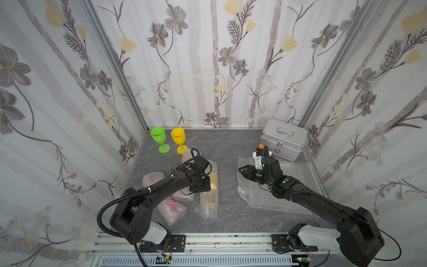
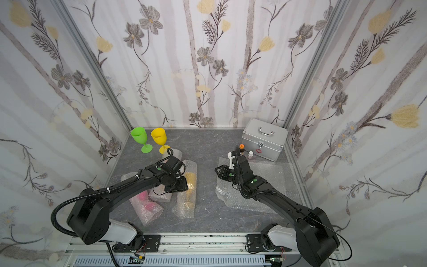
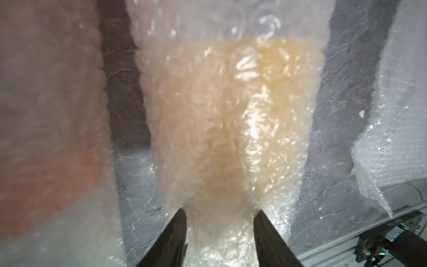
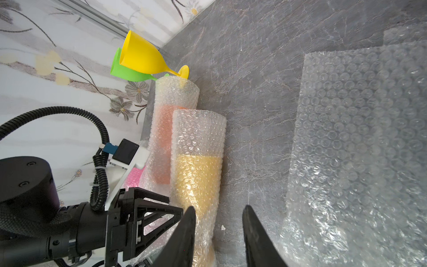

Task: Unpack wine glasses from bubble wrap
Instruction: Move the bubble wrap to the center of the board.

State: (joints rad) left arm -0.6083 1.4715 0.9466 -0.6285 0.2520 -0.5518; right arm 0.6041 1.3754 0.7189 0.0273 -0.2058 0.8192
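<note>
The left gripper (image 3: 219, 213) is open over a clear dimpled bubble-wrap tube (image 1: 209, 208) around an amber-yellow plastic goblet (image 4: 198, 175).
The tube lies low and centre-left in both top views. The right gripper (image 4: 219, 209), beside a flat bubble-wrap sheet (image 1: 251, 196), stands part-open and empty. A lime green plastic goblet (image 1: 158, 136) and a yellow plastic goblet (image 1: 178, 137) stand bare left of centre.

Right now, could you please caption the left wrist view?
Left end effector straddling bubble wrap rolled around an amber goblet.

Tabletop (image 1: 226, 150) w/ green goblet (image 1: 159, 137), yellow goblet (image 1: 178, 138) (upright), amber roll (image 1: 209, 203), pink roll (image 1: 172, 210), flat wrap (image 1: 254, 196), silver case (image 1: 283, 143).
</note>
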